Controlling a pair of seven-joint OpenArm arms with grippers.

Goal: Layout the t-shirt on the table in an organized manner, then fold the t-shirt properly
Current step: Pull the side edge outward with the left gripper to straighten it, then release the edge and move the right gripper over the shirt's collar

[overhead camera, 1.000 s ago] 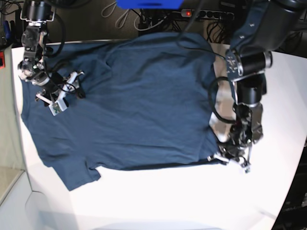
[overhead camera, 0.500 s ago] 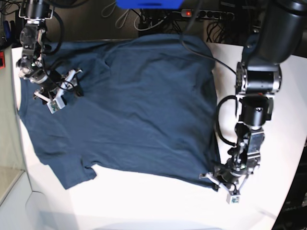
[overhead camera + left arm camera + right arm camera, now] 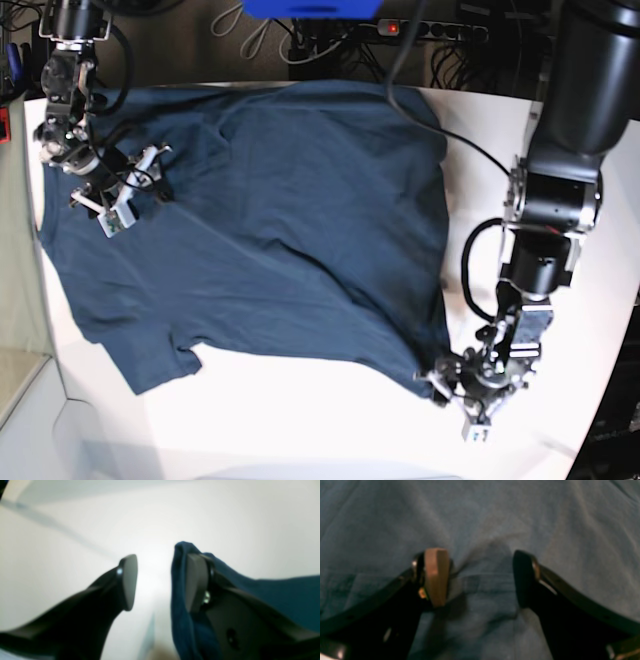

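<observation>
I have the t-shirt [image 3: 270, 230] spread across the white table [image 3: 330, 420], body mostly flat, one sleeve [image 3: 150, 360] pointing toward the near edge. My left gripper [image 3: 452, 392] sits at the shirt's near corner — its jaws stand apart, a fold of navy cloth draped over one finger [image 3: 196, 582], nothing pinched between them. My right gripper [image 3: 135, 185] hovers above the fabric at the far side with its fingers [image 3: 436, 576] spread wide — holding nothing.
</observation>
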